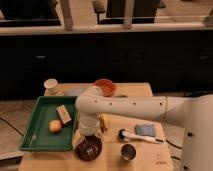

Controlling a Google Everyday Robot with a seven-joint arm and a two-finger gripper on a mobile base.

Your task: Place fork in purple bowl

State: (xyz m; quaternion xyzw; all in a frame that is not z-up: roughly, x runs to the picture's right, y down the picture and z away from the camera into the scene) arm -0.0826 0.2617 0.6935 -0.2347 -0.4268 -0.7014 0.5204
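The purple bowl [88, 149] sits at the front of the wooden table, just right of the green tray. My gripper [90, 139] hangs straight down over the bowl from the white arm [125, 106], its tip above the bowl's rim. A thin pale line inside the bowl may be the fork [90, 149]; I cannot tell whether it is held or lying free.
A green tray [35, 136] at the left holds an apple [55, 126] and a tan block [63, 114]. An orange bowl [105, 86] and a white cup [50, 85] stand at the back. A white-handled brush [140, 137], a steel cup [128, 151] and a blue cloth [145, 129] lie at the right.
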